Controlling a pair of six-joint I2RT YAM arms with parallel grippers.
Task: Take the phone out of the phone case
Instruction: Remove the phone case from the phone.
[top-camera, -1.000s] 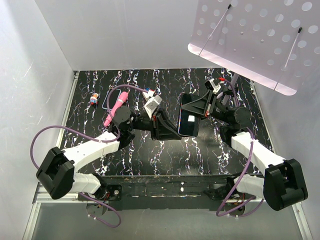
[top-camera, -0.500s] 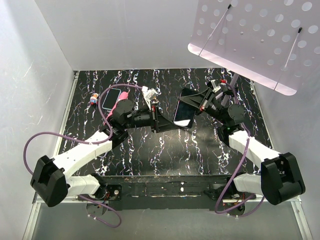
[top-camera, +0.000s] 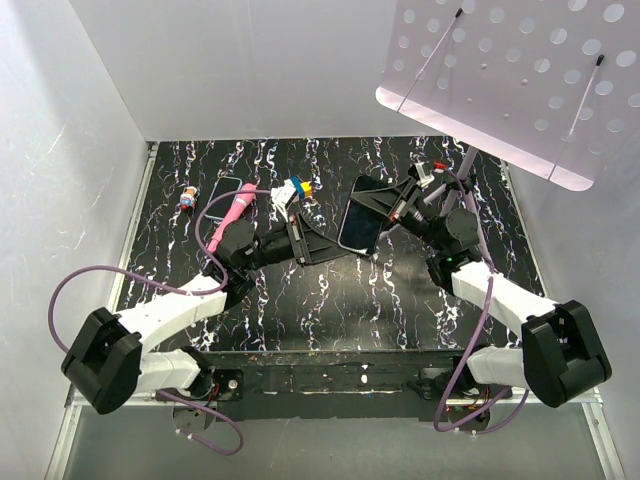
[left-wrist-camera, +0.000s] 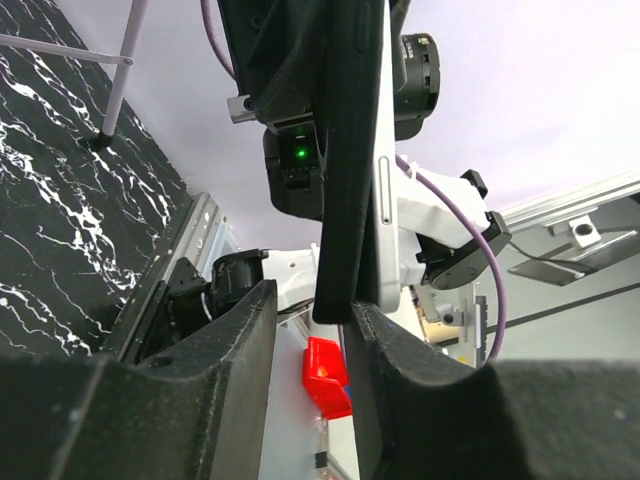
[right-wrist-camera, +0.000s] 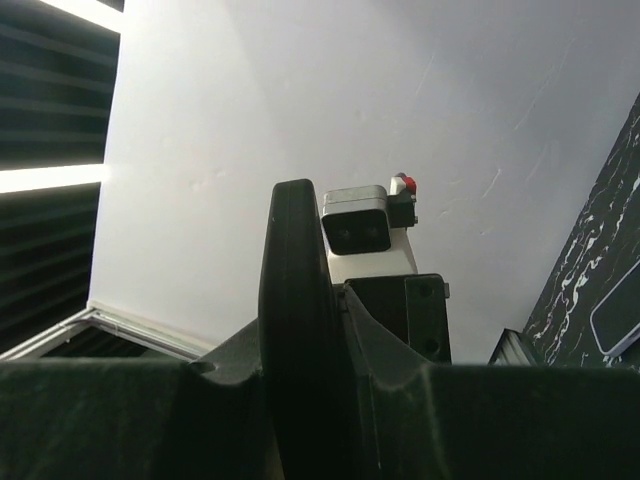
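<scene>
The phone (top-camera: 359, 214), in its case (left-wrist-camera: 335, 150), has shifted left and back, held above the table (top-camera: 330, 300). The right gripper (top-camera: 385, 208) clamps one edge; the left gripper (top-camera: 338, 252) has loosened, jaws straddling its lower end.

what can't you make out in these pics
- Left wrist: whether the jaws of the left gripper touch the phone; its own end covers the contact.
- Right wrist: the phone's screen; only its edge shows, clamped in the right gripper.
- Top view: the small item at far left, too small to name.
</scene>
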